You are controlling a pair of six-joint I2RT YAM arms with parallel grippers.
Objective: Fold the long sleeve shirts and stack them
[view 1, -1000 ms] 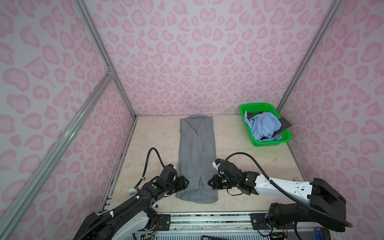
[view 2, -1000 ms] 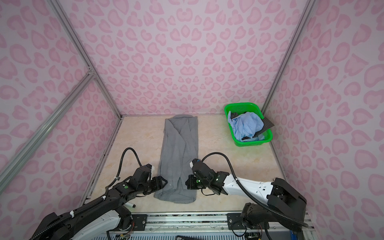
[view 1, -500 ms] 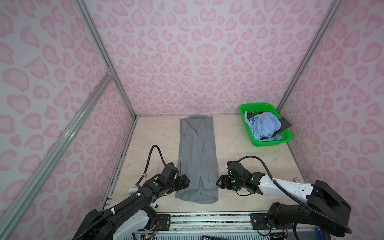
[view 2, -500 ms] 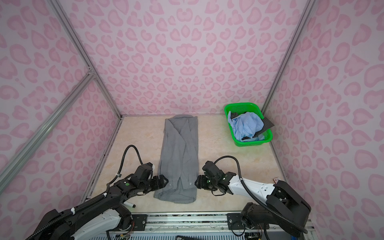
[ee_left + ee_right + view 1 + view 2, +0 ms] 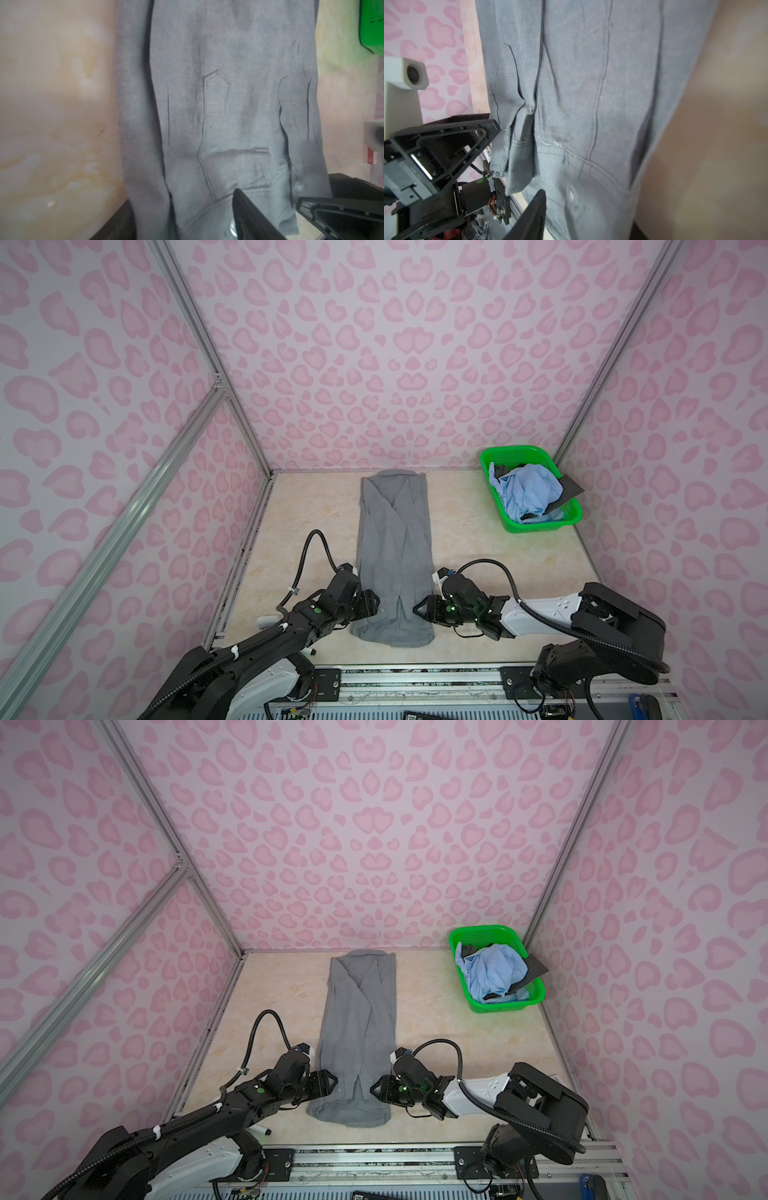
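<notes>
Two black end effectors, nearest the robot's base. The left end effector sat at the left edge of the shirt's near end, its jaws apart, with cloth lying between them in the left wrist view. The right end effector sat at the right edge of the same end, its jaws likewise apart over the cloth.

One plain mid-grey, thin woven long sleeve shirt. It lay flat on the beige marble-patterned desk, folded into one long narrow strip running from the end effectors to the back wall, both sleeves turned in over the body.

One green plastic mesh basket, in the far right corner of the desk, well apart from the grey shirt. Contents:
- one crumpled light blue shirt on top
- dark charcoal cloth beneath it and over the rim; the number of pieces could not be told
</notes>
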